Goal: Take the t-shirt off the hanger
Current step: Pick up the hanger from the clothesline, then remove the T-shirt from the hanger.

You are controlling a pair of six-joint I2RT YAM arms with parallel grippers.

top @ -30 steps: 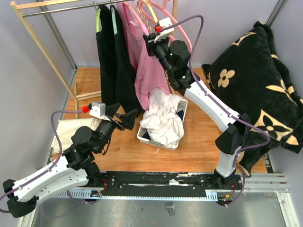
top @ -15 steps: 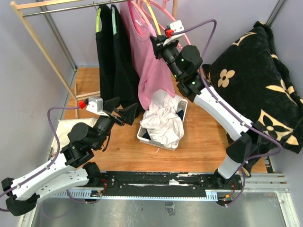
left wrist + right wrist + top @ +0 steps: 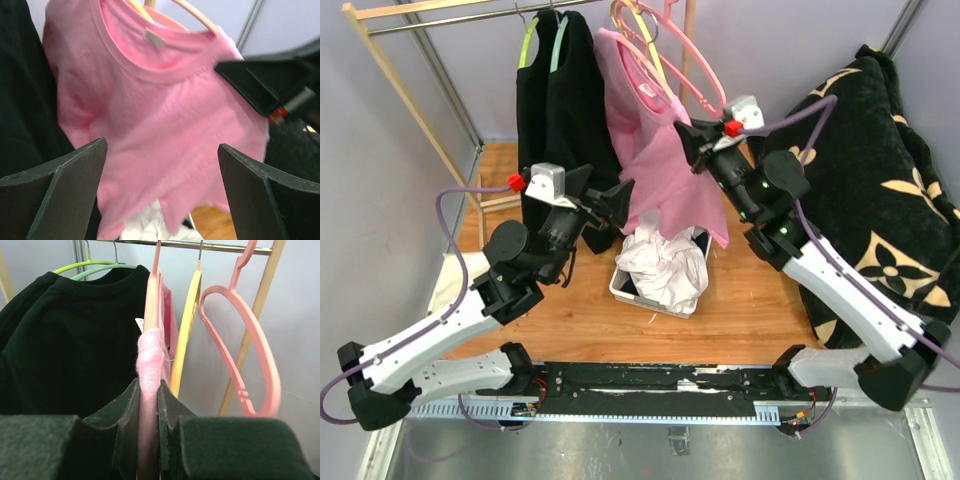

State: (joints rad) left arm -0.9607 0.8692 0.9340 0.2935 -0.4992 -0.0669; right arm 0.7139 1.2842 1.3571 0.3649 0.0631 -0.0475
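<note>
The pink t-shirt (image 3: 655, 140) is short-sleeved, with a ribbed round collar and a small white label (image 3: 152, 37) sewn inside the neck. It is hung on a pale pink hanger (image 3: 151, 295) below the rail (image 3: 470, 15), toward that rail's right end, with black garments (image 3: 560, 110) hung just beside it nearer the rail's middle. A yellow hanger (image 3: 187, 315) and a bare pink hanger (image 3: 250, 345) are hooked further along toward the rail's right end.

A folded ridge of the shirt's shoulder fabric is pinched between the fingers of the right claw (image 3: 149, 385), below the rail. The left claw (image 3: 162, 145) is spread wide in front of the shirt's chest, and nothing is gripped by it.

Most of the hanger is covered by the shirt; only its hook and a short piece of one arm can be seen. In the left wrist view the cloth is blurred and most of the hem shows above the lower edge. One side of the shirt is hidden by the black garments. In the right wrist view little more than the pinched ridge can be made out.

The collar is kept up at the rail and the hem is pointed downward. The long axis is run from collar to hem but is tilted, the lower part being drawn out beyond the rail's right end.
</note>
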